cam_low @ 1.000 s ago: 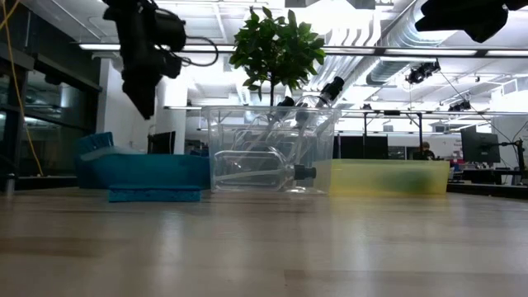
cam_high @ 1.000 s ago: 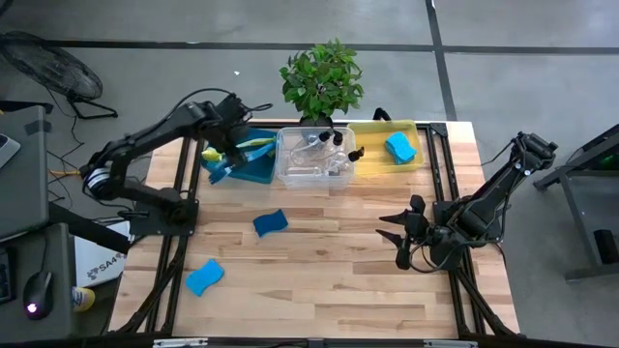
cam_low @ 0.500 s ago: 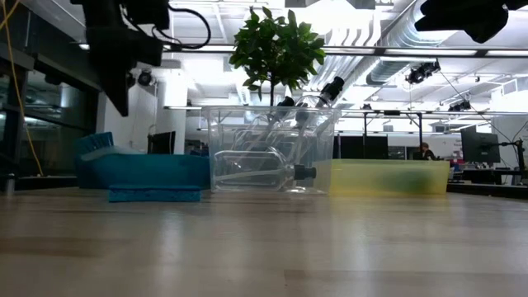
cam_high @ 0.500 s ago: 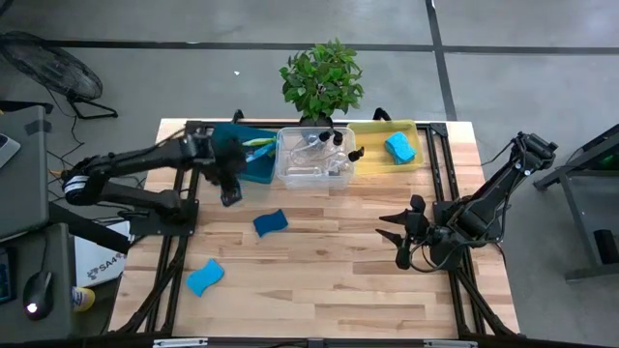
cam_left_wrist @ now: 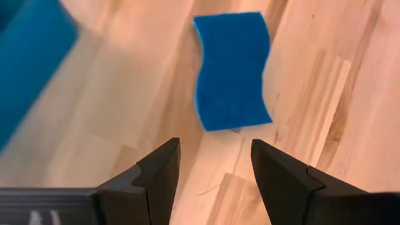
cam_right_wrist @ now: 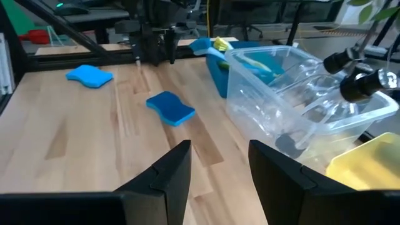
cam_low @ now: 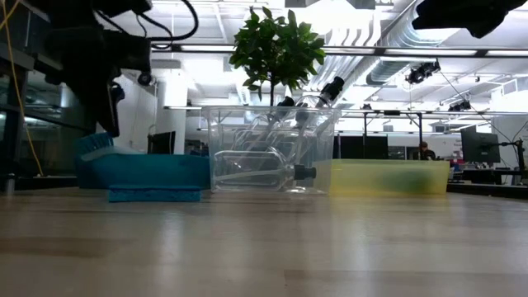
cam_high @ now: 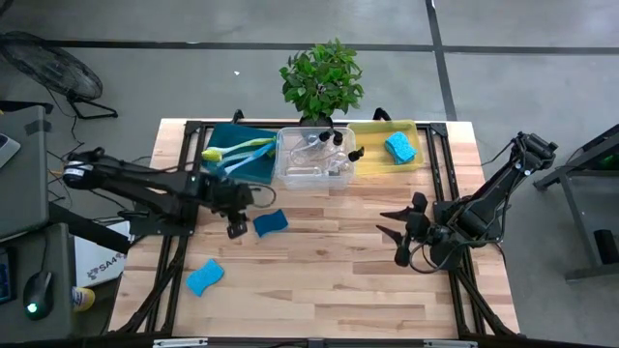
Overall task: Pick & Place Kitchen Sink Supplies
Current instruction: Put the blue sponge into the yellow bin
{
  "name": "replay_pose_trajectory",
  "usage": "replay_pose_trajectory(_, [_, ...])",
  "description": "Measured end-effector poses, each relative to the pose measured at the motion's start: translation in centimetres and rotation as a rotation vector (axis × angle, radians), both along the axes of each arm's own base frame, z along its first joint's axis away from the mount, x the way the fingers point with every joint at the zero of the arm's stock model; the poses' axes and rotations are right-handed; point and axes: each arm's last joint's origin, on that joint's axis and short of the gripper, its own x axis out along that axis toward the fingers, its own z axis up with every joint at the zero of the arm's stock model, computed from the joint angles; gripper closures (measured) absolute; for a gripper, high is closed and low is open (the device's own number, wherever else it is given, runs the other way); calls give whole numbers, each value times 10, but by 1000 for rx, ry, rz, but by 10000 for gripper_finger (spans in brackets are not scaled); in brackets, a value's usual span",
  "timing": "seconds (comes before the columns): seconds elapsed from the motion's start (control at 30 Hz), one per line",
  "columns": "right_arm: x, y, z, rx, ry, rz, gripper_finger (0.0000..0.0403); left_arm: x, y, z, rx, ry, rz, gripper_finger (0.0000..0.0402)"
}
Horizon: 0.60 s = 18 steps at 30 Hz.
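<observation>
A wavy-edged blue sponge (cam_high: 271,222) lies flat on the wooden table, left of the middle. My left gripper (cam_high: 235,229) hangs open just to its left, above the table and pointing steeply down. In the left wrist view the sponge (cam_left_wrist: 231,69) lies ahead of the open fingers (cam_left_wrist: 215,169), which touch nothing. A second blue sponge (cam_high: 204,276) lies near the front left. A third sponge (cam_high: 399,147) rests in the yellow bin (cam_high: 418,159). My right gripper (cam_high: 389,225) waits open at the table's right, pointing toward the middle.
Three bins stand in a row along the far edge. The teal bin (cam_high: 253,174) holds dish brushes (cam_high: 237,150). The clear bin (cam_high: 314,179) holds pump bottles (cam_high: 324,142). A potted plant (cam_high: 322,79) stands behind them. Bare wood spreads across the middle and front.
My left gripper has swung from over the teal bin toward the table's near edge and down, and now hangs beside the middle sponge, its fingers still open. The sponges have not moved.
</observation>
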Motion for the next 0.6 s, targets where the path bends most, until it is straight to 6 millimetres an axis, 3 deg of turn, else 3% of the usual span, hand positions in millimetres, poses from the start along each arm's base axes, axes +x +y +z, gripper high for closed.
replay_pose_trajectory(0.13, [0,0,0,-7,10,13,249,-1,-13,-16,13,-17,18,209])
replay_pose_trajectory(0.33, [-1,-3,2,-175,-7,-74,249,-5,-27,-32,74,-43,26,209])
replay_pose_trajectory(0.6, [-1,-4,3,-208,-4,-87,249,-7,-38,-39,162,-90,-81,209])
